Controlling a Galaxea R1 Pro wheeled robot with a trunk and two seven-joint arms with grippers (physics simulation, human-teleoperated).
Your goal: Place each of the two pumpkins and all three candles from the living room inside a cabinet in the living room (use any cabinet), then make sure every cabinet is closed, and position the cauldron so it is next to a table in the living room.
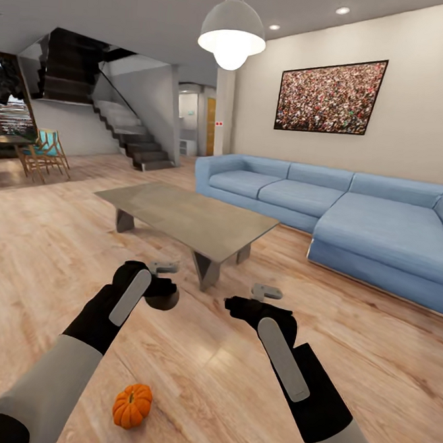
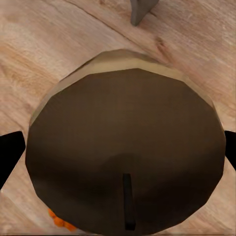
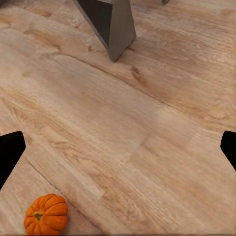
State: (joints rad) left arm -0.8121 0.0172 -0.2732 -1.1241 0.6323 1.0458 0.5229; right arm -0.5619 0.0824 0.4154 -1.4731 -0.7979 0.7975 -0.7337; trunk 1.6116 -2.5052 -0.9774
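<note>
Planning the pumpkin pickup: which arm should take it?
Right. The left gripper already has the dark candle between its fingers; the right gripper looks empty, with the pumpkin in its wrist view.

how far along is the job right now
Nothing looks finished. In hand: the left tool holds a dark round candle just above the floor, near the coffee table. One pumpkin lies on the wood floor between the arms, not yet stowed; the right tool is open with nothing between its fingers. Left: pumpkins, candles, closing cabinets, moving the cauldron next to a table.
</note>
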